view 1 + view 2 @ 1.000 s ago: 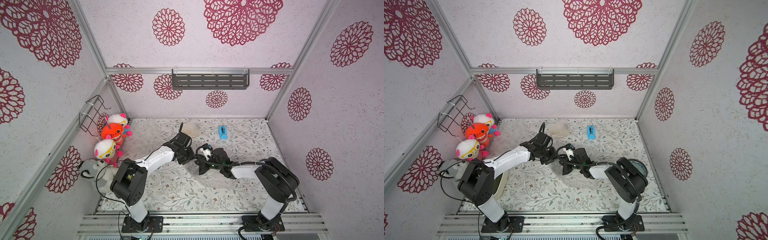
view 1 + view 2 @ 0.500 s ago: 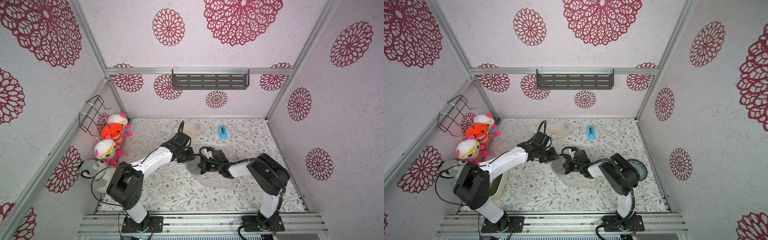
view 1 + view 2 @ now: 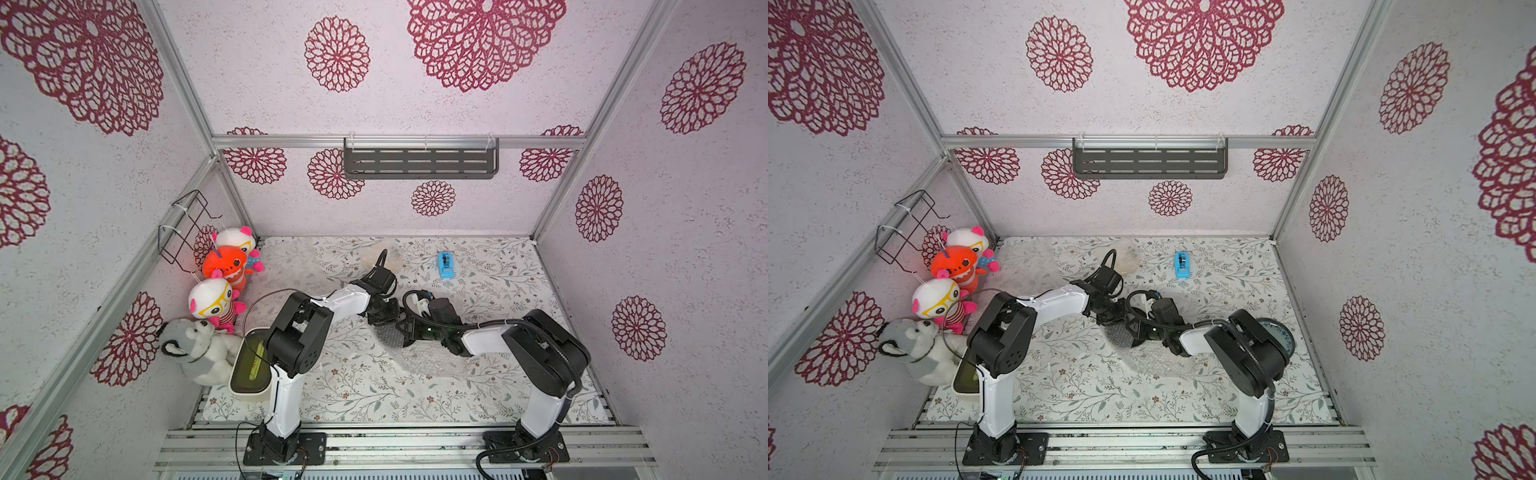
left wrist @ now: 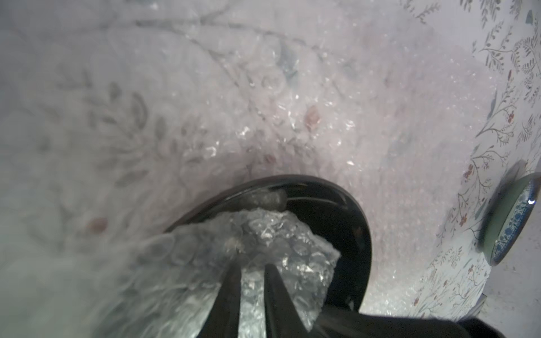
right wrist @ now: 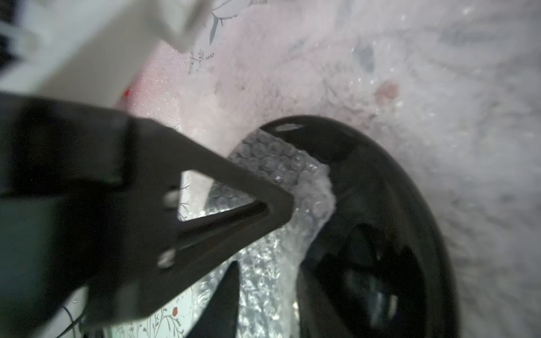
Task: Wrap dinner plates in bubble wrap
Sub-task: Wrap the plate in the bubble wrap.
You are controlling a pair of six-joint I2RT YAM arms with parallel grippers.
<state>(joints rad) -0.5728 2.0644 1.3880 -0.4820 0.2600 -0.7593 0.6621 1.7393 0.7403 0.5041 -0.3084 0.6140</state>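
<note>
Left gripper point(image 4: 251, 263): jaws slightly apart, closing over a folded flap of bubble wrap point(image 4: 292, 243). The flap lay over the rim of the black plate point(image 4: 348, 222), directly beneath the tips. Right gripper point(image 3: 402, 334): jaws spread, facing the left jaws, tips just beside the same flap, gripping nothing. The rest of the sheet lay under the plate on the desk point(image 3: 353, 386). Blue-patterned plate point(image 3: 1278, 332) sat well apart from both jaws, on the right gripper's side.
</note>
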